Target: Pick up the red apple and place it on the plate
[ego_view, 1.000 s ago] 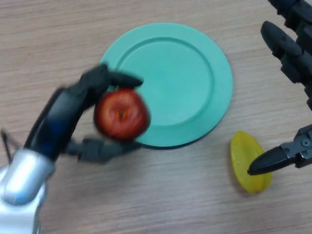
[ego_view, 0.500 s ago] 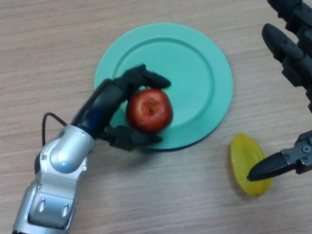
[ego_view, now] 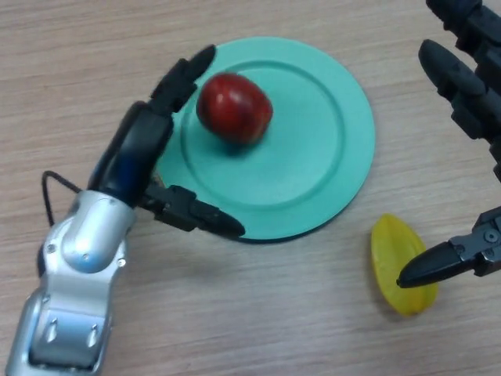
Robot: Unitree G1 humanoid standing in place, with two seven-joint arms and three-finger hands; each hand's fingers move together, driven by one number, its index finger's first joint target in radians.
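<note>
On the wooden table point(ego_view: 70, 55) sits a round green plate point(ego_view: 329, 149), and the red apple point(ego_view: 233, 108) rests on it, in the left part of the flat middle, just inside the raised rim. Nothing holds the apple; it lies on the plate with a small dark shadow under its lower right side.

To the apple's left is the left hand point(ego_view: 137, 153), reaching in from the lower left corner on a silver forearm. Its fingers are spread and fairly straight. The upper fingers point(ego_view: 184, 74) stretch up along the plate's left rim, just beside the apple, and whether they brush its skin I cannot tell. The thumb point(ego_view: 196, 215) points right across the plate's lower left edge, well below the apple. The hand grips nothing.

Right of the plate, near its lower edge but apart from it, a yellow fruit point(ego_view: 399, 262) lies on the table. The right hand point(ego_view: 462, 86) shows along the right edge, its dark fingers extended and relaxed, with one tip point(ego_view: 427, 268) reaching over the yellow fruit's right side. It holds nothing either.
</note>
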